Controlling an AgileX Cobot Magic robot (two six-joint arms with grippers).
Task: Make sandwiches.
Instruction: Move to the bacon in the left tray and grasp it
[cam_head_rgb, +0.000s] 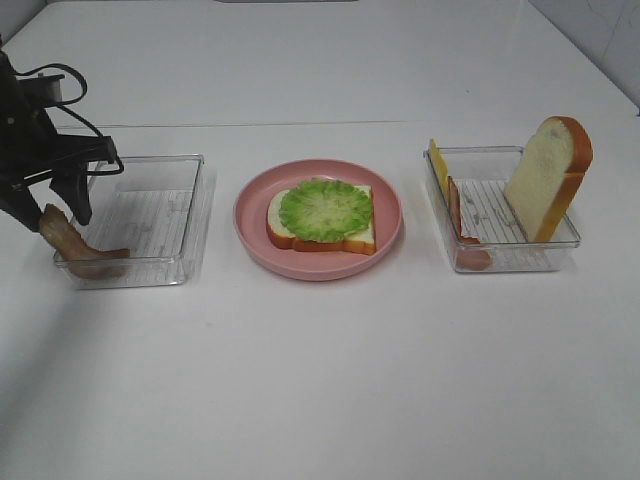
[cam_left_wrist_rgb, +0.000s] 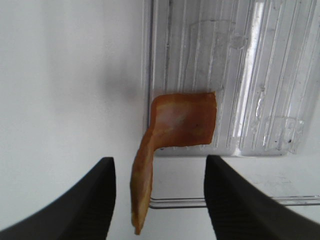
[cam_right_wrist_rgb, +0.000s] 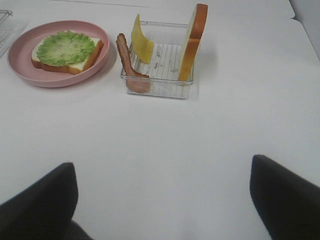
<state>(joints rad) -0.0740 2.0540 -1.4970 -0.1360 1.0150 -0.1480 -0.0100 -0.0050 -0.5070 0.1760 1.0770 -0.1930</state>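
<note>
A bread slice (cam_head_rgb: 355, 240) topped with green lettuce (cam_head_rgb: 325, 207) lies on the pink plate (cam_head_rgb: 318, 270). My left gripper (cam_head_rgb: 52, 215) is open over the front left corner of the left clear tray (cam_head_rgb: 150, 215). A brown-red bacon strip (cam_head_rgb: 85, 255) hangs over that tray's rim. In the left wrist view the bacon (cam_left_wrist_rgb: 182, 120) stands between my gripper's (cam_left_wrist_rgb: 159, 197) wide-apart fingers, untouched. The right tray (cam_head_rgb: 500, 215) holds yellow cheese (cam_head_rgb: 437, 160), another bacon strip (cam_head_rgb: 458, 215) and an upright bread slice (cam_head_rgb: 545, 180). My right gripper (cam_right_wrist_rgb: 160, 205) is open and empty, well in front of that tray (cam_right_wrist_rgb: 165, 62).
The white table stretches around the trays and plate. The right wrist view also shows the plate (cam_right_wrist_rgb: 25, 75) with lettuce (cam_right_wrist_rgb: 65, 47), the cheese (cam_right_wrist_rgb: 140, 40), the bacon (cam_right_wrist_rgb: 127, 65) and the upright bread (cam_right_wrist_rgb: 192, 42).
</note>
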